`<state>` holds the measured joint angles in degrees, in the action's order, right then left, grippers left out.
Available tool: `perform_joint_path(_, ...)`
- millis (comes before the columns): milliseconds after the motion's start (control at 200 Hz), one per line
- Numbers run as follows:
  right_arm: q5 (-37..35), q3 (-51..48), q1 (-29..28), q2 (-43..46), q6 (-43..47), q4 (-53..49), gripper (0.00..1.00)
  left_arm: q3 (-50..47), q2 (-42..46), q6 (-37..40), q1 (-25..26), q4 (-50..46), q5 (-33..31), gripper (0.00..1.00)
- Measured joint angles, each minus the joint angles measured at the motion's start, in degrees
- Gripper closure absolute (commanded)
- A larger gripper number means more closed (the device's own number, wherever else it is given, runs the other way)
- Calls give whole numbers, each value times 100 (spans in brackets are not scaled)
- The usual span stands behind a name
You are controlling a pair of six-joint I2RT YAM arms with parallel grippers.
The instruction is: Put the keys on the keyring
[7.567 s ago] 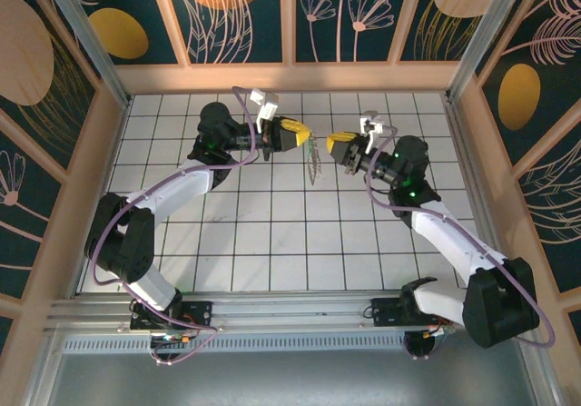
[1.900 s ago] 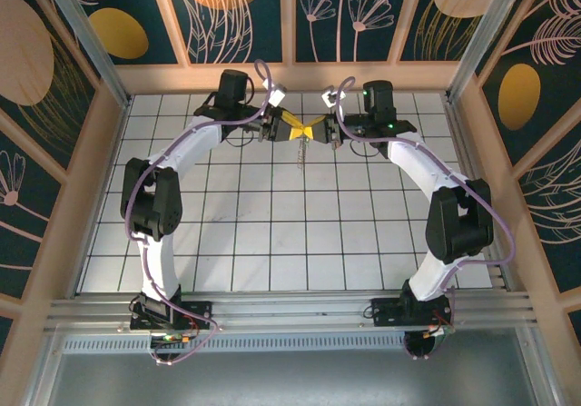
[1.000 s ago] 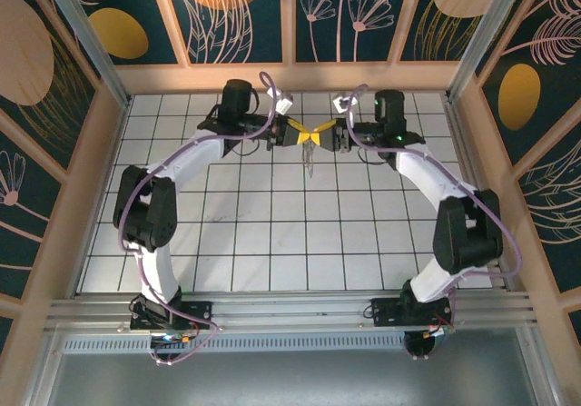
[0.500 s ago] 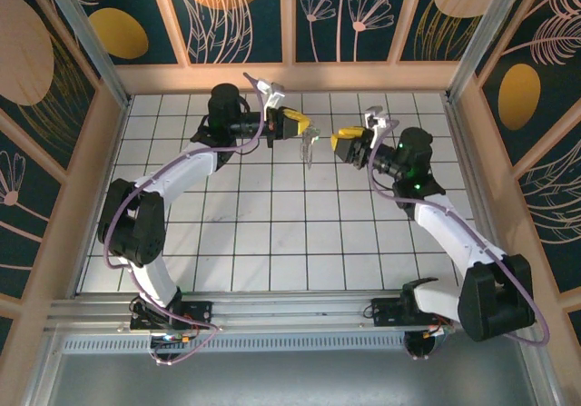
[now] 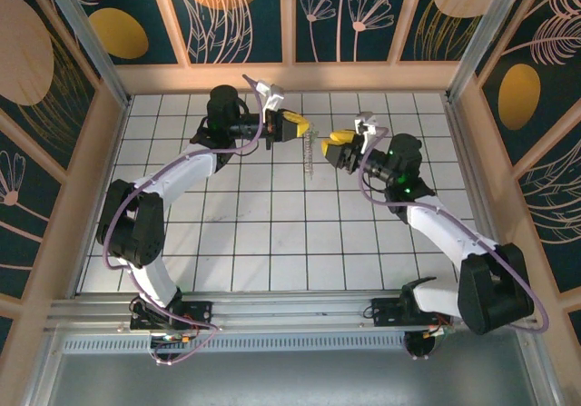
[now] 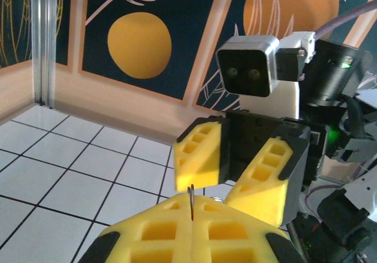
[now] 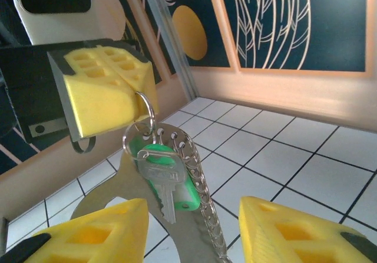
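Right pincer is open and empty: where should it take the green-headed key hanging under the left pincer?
Probably the green-headed key at its head, by the edges, straight ahead from the right pincer: it hangs upright, broadside, below the shut left pincer.

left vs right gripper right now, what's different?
Left gripper is shut, pinching the keyring; right gripper is open and holds nothing. Left has the keys and chain dangling from it; right faces them across a gap. Both have yellow fingers.
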<state>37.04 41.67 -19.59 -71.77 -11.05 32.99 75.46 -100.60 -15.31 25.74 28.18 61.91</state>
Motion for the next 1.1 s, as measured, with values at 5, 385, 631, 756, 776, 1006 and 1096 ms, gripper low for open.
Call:
perform_joint_path(5, 9, 4, -2, -9, 2, 0, 55, 0, 0, 0, 0, -2, 2, 100)
perform_joint_path(385, 955, 584, -79, -402, 245, -192, 56, 9, 11, 260, 7, -356, 367, 100)
perform_joint_path(631, 1410, 785, -125, -717, 350, -345, 58, 50, 46, 369, 22, -592, 474, 100)
perform_joint_path(756, 1569, 785, -131, -719, 402, -358, 61, 68, 81, 376, 24, -660, 509, 100)
perform_joint_path(776, 1585, 785, -131, -717, 415, -367, 61, 74, 87, 376, 31, -664, 514, 100)
perform_joint_path(1006, 1714, 765, -131, -669, 479, -483, 63, 195, 103, 420, 33, -708, 516, 100)
perform_joint_path(1096, 1735, 710, -129, -597, 476, -531, 67, 245, 105, 435, 33, -704, 516, 100)
